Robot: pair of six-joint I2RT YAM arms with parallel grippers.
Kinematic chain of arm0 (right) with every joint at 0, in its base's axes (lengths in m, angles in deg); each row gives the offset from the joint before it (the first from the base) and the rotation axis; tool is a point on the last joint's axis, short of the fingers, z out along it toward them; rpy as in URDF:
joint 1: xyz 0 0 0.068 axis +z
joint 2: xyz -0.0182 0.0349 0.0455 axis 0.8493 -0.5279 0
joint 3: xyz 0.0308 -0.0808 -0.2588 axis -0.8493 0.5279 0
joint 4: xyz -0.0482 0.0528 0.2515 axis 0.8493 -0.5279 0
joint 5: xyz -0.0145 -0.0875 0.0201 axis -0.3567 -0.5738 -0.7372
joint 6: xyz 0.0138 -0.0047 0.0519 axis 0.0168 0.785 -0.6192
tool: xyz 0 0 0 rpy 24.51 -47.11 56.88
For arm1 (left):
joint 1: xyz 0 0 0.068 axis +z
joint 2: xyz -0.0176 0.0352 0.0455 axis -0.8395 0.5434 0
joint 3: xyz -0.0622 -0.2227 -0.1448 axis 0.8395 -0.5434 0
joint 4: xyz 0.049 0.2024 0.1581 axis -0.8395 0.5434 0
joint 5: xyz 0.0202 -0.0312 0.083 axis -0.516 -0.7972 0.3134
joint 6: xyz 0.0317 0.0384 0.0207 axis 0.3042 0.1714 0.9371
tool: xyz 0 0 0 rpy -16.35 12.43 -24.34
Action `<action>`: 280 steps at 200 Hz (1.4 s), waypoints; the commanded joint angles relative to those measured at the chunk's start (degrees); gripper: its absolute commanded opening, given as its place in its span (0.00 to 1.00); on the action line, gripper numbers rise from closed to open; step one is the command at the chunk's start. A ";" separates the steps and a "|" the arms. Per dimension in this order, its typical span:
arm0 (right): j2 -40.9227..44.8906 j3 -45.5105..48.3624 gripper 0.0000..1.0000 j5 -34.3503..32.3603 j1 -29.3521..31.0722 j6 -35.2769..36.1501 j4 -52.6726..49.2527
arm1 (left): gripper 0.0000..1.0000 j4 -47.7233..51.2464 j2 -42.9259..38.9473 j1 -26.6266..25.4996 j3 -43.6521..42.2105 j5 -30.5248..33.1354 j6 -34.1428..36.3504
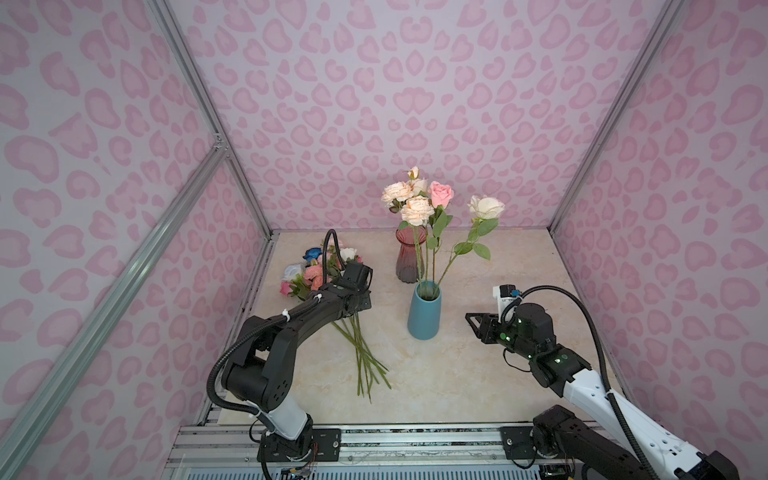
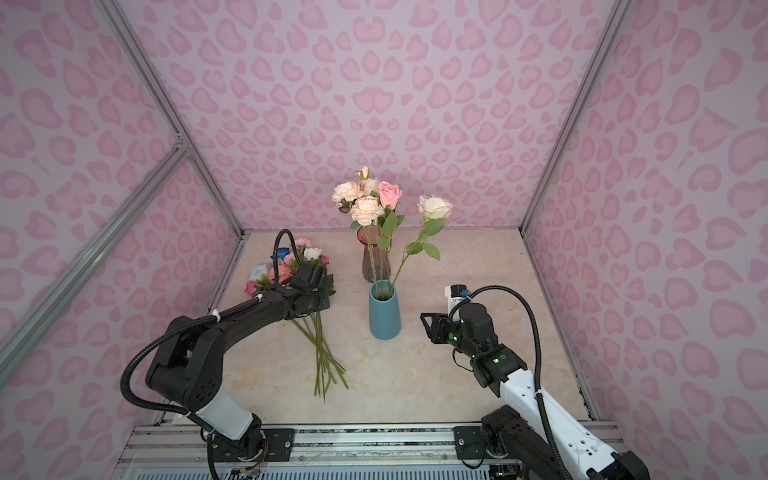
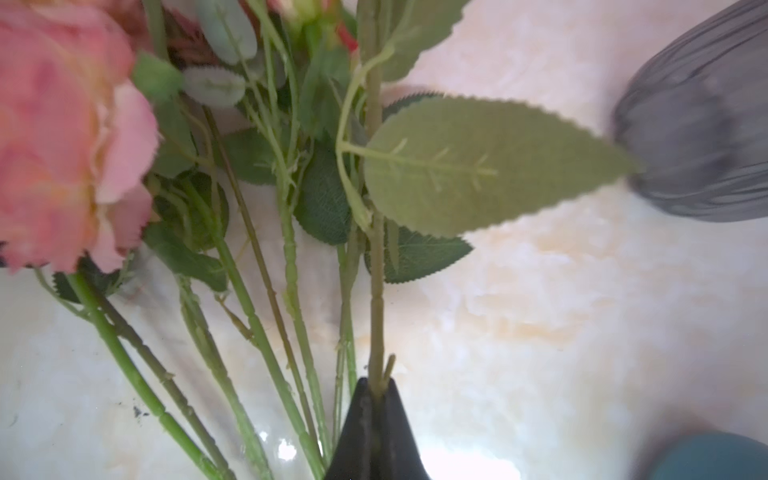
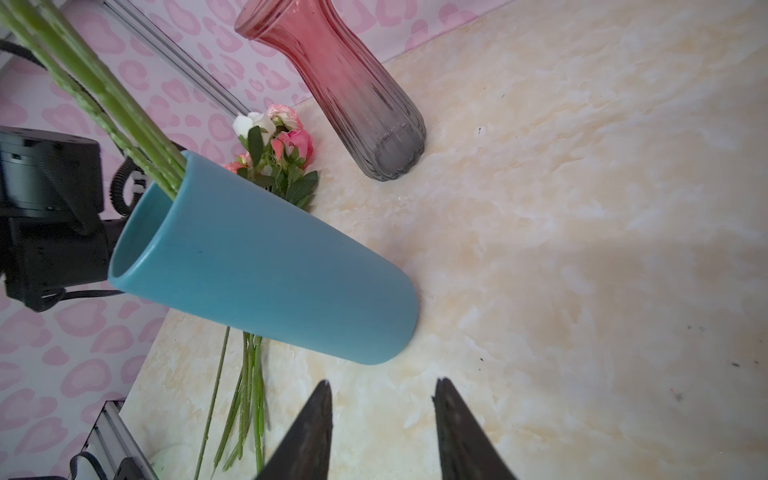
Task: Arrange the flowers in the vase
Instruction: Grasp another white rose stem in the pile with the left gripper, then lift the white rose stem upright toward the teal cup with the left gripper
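Left fingers (image 3: 357, 419) clamp one thin green plastic flower stem (image 3: 377, 299), which runs straight out from the tips. The tall teal ceramic vase (image 1: 424, 316) stands near, toward the right arm. Right fingers (image 4: 316, 424) half-spread, empty.

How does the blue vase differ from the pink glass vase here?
The blue vase is opaque and smooth-sided; the pink glass vase is see-through, ribbed and fades to grey at its base. The blue vase tapers evenly; the glass vase has a pinched neck and flared rim. Flower stems stand in the blue vase; none show in the glass vase. Both stand upright on the table.
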 commanded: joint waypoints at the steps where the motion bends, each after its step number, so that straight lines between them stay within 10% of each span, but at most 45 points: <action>1: 0.08 -0.85 0.42 -0.17 -0.02 0.31 -0.36 | 0.03 -0.35 -5.44 0.00 0.79 -2.97 -0.85; 51: -0.27 -3.40 0.45 4.00 0.10 0.31 -0.48 | 0.03 -2.26 -20.18 -0.05 -0.62 -2.90 0.63; 112: -0.71 -2.41 0.65 20.53 0.71 -0.26 2.12 | 0.03 -23.01 -45.33 -0.08 -14.18 -5.47 5.60; 144: -2.03 -2.13 0.66 18.35 1.89 -1.12 1.73 | 0.03 -34.33 -52.17 -0.16 -17.06 -8.74 6.64; 280: 3.08 -0.42 0.65 8.97 1.39 -0.89 1.00 | 0.03 -57.75 -25.82 -16.64 9.89 -8.97 26.37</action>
